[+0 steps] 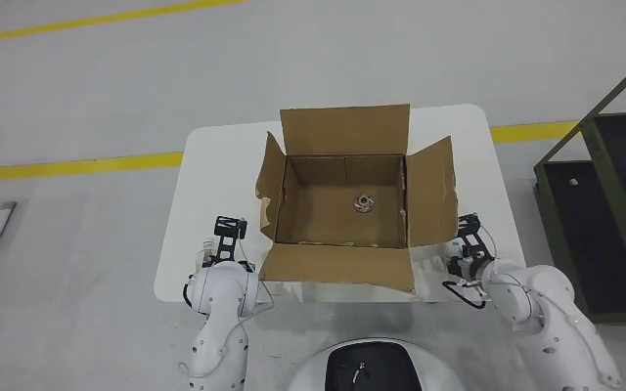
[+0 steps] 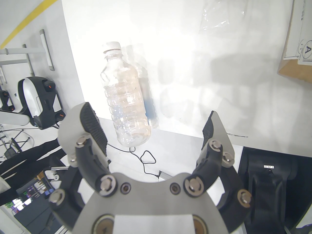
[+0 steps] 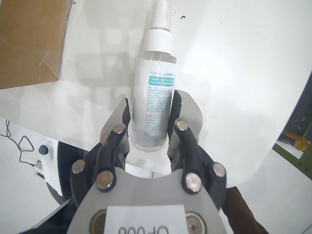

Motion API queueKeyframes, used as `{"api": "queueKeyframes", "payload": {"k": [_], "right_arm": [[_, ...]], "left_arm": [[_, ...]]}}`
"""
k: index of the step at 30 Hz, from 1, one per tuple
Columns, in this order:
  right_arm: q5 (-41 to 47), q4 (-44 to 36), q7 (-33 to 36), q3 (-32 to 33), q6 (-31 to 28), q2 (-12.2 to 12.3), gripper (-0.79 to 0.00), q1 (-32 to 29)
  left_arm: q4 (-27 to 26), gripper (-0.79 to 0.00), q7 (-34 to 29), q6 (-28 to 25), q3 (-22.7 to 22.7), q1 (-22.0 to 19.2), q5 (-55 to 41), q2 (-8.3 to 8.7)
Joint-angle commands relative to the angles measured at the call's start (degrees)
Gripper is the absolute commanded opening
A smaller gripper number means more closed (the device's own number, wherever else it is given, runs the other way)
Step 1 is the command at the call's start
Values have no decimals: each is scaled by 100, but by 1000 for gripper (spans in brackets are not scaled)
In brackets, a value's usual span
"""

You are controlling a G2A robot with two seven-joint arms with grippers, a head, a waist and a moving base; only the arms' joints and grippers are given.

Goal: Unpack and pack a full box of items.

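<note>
Table: we see a white table (image 1: 201,186) with rounded corners.
Middle: an open cardboard box (image 1: 344,129), flaps spread.
Left near edge: a clear water bottle (image 2: 125,98).
Beside the box: clear plastic film (image 2: 219,8), lying flat.
Right near corner: a spray bottle (image 3: 157,93); we cannot tell whether it rests.

A white paper label (image 2: 303,25) sits on the brown cardboard box (image 2: 292,70). It has rows of tiny print and one big letter in a ring. The clear plastic spray bottle (image 3: 156,86) has two green patches (image 3: 162,81) with white print, and small grey lines of print below them. A white tag (image 3: 145,218) on the base of the right hand (image 3: 151,101) shows upside-down letters and numbers. A small white sticker (image 2: 268,166) on a black part (image 2: 268,183) has print too tiny to read.
</note>
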Motion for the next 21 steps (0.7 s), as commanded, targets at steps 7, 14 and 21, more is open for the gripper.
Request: {"api": "queueKeyframes", "payload": {"k": [7, 14, 21], "right_arm": [[678, -770, -209, 590, 730, 17, -289, -60], [3033, -1279, -1031, 1724, 2418, -83, -449, 103], [5834, -1320, -2025, 2126, 2966, -254, -785, 222]], "left_arm": [[0, 0, 0, 0, 0, 0, 0, 0], [0, 0, 0, 0, 0, 0, 0, 0], [0, 0, 0, 0, 0, 0, 0, 0]]}}
